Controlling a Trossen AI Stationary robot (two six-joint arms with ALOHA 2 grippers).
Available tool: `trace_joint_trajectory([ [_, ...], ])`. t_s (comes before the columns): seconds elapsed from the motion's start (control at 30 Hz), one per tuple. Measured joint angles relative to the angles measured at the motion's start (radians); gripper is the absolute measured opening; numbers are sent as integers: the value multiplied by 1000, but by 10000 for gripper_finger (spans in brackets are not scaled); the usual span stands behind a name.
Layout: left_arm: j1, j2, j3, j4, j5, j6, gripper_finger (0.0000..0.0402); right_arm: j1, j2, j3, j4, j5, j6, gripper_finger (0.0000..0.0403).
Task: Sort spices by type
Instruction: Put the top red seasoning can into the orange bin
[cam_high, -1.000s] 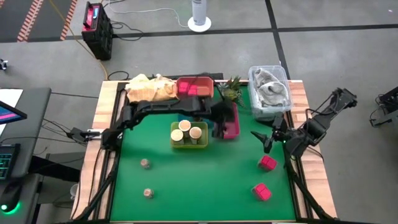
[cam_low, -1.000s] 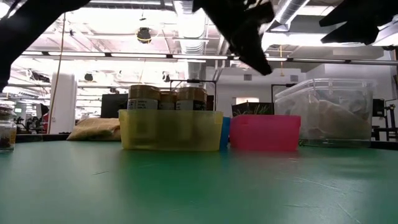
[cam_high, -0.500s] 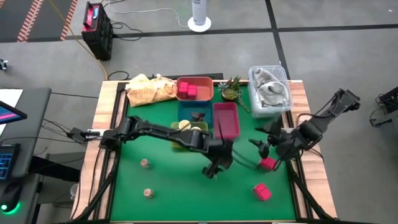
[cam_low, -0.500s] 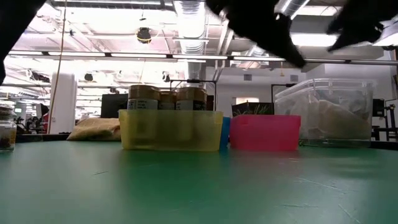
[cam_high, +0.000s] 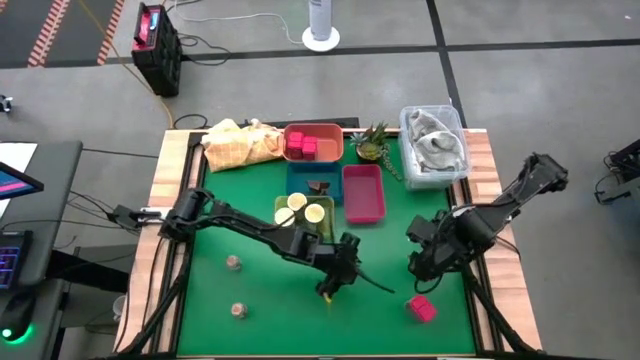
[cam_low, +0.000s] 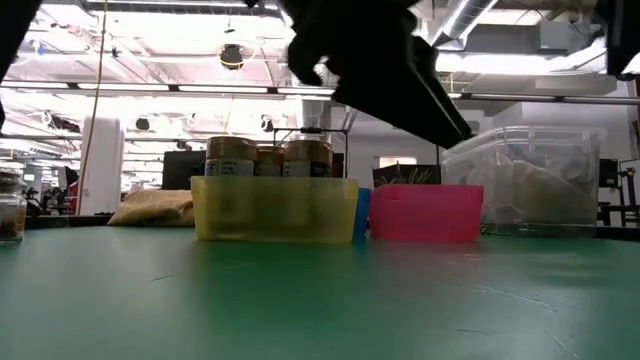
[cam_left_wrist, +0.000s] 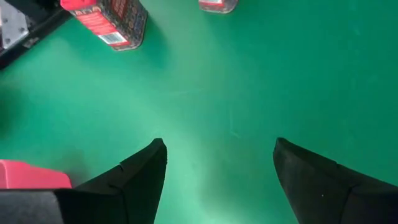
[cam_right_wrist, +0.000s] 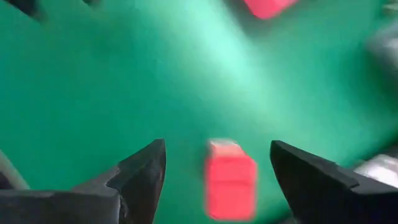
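Right gripper (cam_right_wrist: 214, 165) well above the green counter (cam_high: 250, 310) at right, fingers apart, pink packet (cam_right_wrist: 230, 179) below them, not gripped. Left gripper (cam_left_wrist: 217, 168) mid-counter, fingers apart, empty. Another pink packet (cam_high: 421, 307) lying near right.

The pink packet (cam_left_wrist: 106, 22) has tiny print on its label, but no words can be read.

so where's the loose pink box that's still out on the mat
In the high view the pink box lies on the green mat near its front right corner, just below the open right hand, well away from the trays.
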Motion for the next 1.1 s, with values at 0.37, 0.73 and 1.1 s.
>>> trace_joint_trajectory([
  [0.37, -23, -201, -246, 174, -52, -42, 279, 94, 66, -46, -69, -130, 173, 356],
  [0.73, -61, -226, -246, 136, -60, -43, 279, 167, 19, -263, 50, -216, 320, 382],
  [1.1, -11, -225, -246, 108, -83, -2, 279, 155, 19, -372, 223, -234, 261, 380],
])
